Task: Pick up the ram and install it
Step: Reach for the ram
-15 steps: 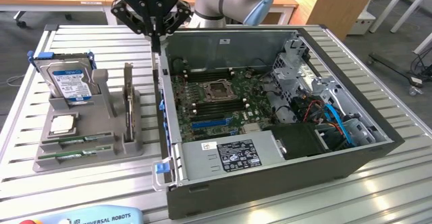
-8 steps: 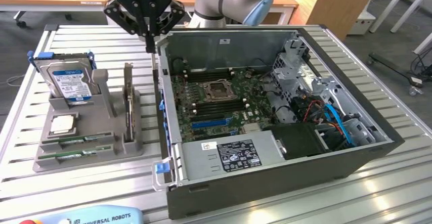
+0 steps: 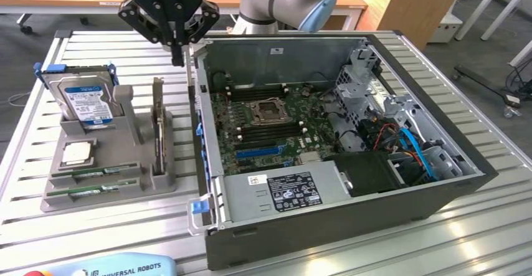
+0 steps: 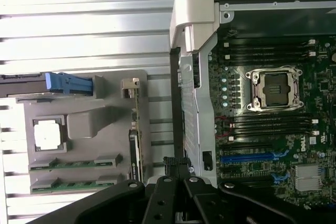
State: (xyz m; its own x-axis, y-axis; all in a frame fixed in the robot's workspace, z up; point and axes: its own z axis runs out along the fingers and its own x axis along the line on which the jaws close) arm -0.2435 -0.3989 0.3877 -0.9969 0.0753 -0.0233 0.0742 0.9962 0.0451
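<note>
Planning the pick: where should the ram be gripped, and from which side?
Take the ram at mid-length from above, clamping its two flat faces: it seems to stand on edge in a slot of the gray holder, leaving its long top edge exposed.

ram [image 3: 93,175] | long thin green board | lies level, seemingly on edge, in gray holder [image 3: 108,201] slot | second ram stick [image 3: 91,190] just beside | well apart from gripper [image 3: 176,61], untouched
</note>
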